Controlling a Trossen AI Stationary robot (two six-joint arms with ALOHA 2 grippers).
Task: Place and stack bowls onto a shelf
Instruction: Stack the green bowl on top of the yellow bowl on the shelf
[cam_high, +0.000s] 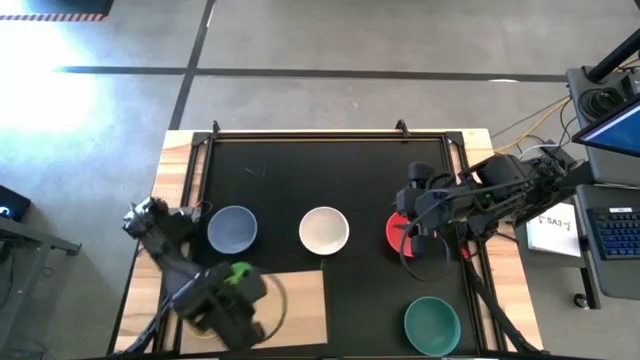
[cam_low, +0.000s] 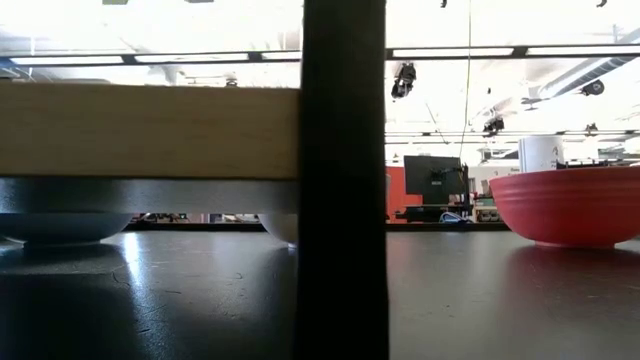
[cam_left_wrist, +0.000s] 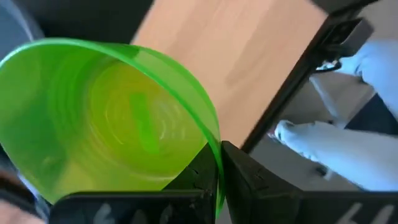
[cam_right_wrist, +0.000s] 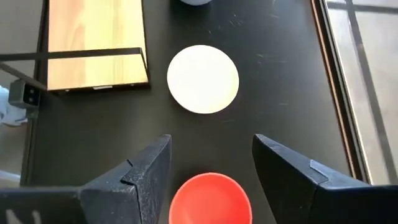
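The left gripper (cam_left_wrist: 217, 171) is hanging over the shelf (cam_high: 290, 300), at the worktop's near left corner in the high view, with its jaws closed on the rim of a green bowl (cam_left_wrist: 106, 118). In the left wrist view the bowl is tilting, its hollow facing the camera, with the light wood of the shelf showing beyond it. From above, only a bit of green (cam_high: 240, 271) is showing on top of the dark arm.

The right gripper (cam_right_wrist: 211, 165) is hovering above the red bowl (cam_right_wrist: 210, 199), near the right edge of the black mat (cam_high: 330, 170). Its jaws are standing wide open, one on either side of the bowl's rim and holding nothing. Whether they are touching the bowl cannot be told.

Three larger bowls are sitting in a row across the middle of the mat: a slate-blue bowl (cam_high: 232, 229) toward the left, just beyond the shelf's far edge, a white bowl (cam_high: 324, 229) in the centre, and the red bowl (cam_high: 395, 231) on the right, partly hidden under the right arm. A teal bowl (cam_high: 432, 324) is resting alone near the near right corner, well apart from the others.

In the low view the red bowl (cam_low: 565, 205) is sitting upright on the mat at the right, while the shelf's wooden edge (cam_low: 150, 130) is crossing the left half, with a dark upright post (cam_low: 345, 180) in front.
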